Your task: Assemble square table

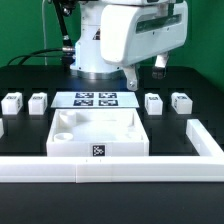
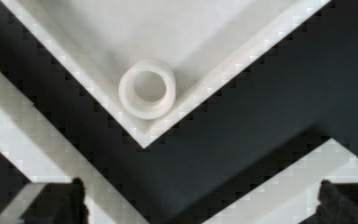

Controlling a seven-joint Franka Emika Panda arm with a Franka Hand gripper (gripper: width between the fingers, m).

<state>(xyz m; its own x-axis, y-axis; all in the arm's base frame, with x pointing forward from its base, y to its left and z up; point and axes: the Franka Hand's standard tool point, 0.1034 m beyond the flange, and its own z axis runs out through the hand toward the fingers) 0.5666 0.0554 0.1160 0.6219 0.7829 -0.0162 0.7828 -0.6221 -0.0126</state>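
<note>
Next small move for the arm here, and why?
Probably lower toward the tabletop corner: the wrist view centres on a corner socket, which is empty. The gripper hangs open and holds nothing, well above the table, and all four legs stand loose beside the marker board.

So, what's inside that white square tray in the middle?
Only round corner sockets show inside the tabletop; the legs stand outside. Its near wall hides the front strip of floor.
</note>
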